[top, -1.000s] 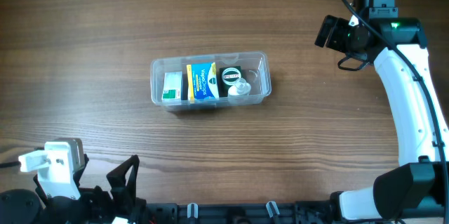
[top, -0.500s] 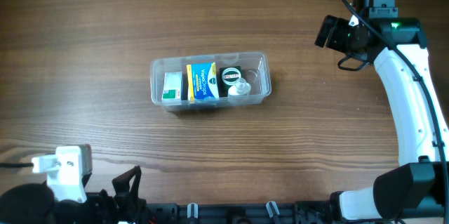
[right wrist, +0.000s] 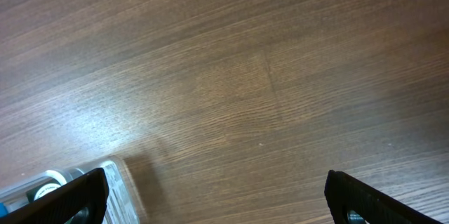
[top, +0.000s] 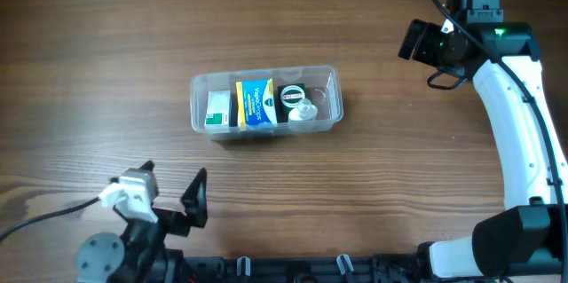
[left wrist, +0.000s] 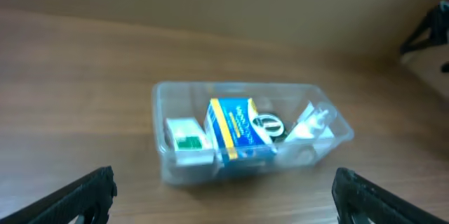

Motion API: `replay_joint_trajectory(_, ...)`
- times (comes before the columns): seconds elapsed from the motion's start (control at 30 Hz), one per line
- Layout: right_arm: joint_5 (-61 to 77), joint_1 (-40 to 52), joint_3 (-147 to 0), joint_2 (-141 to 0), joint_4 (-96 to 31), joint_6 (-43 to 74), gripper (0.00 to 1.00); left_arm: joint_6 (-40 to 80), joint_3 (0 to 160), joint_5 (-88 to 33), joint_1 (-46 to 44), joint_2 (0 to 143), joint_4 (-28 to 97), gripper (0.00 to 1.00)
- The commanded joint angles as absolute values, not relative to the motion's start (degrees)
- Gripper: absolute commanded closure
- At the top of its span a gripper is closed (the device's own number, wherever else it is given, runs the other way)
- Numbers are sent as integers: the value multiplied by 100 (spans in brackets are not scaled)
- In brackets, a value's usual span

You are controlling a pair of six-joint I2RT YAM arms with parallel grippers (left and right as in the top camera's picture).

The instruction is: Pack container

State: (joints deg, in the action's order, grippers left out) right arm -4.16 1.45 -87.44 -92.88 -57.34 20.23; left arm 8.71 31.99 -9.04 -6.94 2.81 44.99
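At the near edge of the wooden table (top: 89,43), on the left, the left gripper (left wrist: 223,197) has its two black fingers (left wrist: 84,192) spread wide with nothing between them. Its wrist view looks straight across the table at the container (top: 197,106), which lies farther out and a little to the right of those fingers, well apart from them.

The container sits on the table around the middle, its long axis running left to right, so its long near wall faces the left gripper. Inside, from left to right, stand a white and green box (top: 218,110), a blue and yellow box (top: 256,104), a dark box with a round label (top: 291,95) and a small clear bottle (top: 303,113). A little bare floor shows at the right end. No loose item shows on the table, so the packing looks finished or close to it.

Farthest, at the far right, the right gripper (right wrist: 217,196) also holds its fingers wide and empty over bare wood. The container lies to its left and nearer, only one corner showing in that wrist view. The left arm looks the closer of the two, and it is squared to the tub and seems better placed.
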Motion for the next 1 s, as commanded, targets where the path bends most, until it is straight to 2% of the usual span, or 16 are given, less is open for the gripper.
replay_joint_trajectory(0.0,-510,152,-8735,-9343,-5719,1957,0,456,2508,-1227,-646,75,3800,0)
replay_joint_trajectory(0.17,-510,152,-8735,-9343,-5719,1957,0,-71,1846,-1439,-565,67,2904,0)
replay_joint_trajectory(0.4,-510,152,-8735,-9343,-5719,1959,0,-91,1516,-1459,-161,16,2670,0)
replay_joint_trajectory(0.67,-510,152,-8735,-9343,-5719,1959,0,-89,961,-1577,-89,16,1789,0)
replay_joint_trajectory(0.97,-510,152,-8735,-9343,-5719,1959,0,-113,845,-1605,89,16,1579,0)
